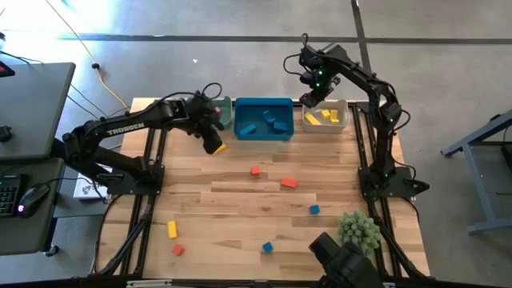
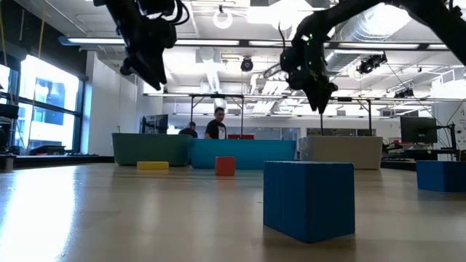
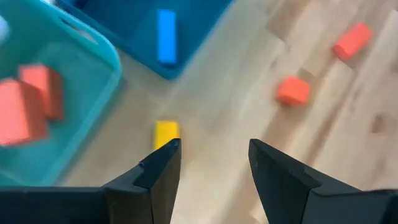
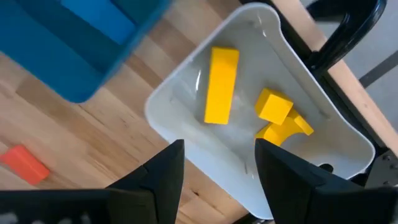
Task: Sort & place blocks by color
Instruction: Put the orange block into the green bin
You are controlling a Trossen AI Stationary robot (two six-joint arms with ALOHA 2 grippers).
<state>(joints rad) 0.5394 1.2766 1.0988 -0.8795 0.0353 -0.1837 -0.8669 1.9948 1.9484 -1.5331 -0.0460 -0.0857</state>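
The left hand [image 3: 208, 163] is hovering open and empty near the surface's far edge over a yellow block [image 3: 166, 133], seemingly light, rigid, best pinched across flat sides, while the right hand [image 4: 217, 163] is waiting open above the white bin [image 4: 186, 87].

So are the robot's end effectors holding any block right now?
No. The left end effector is open and empty above a yellow block. The right end effector is open and empty over the white bin.
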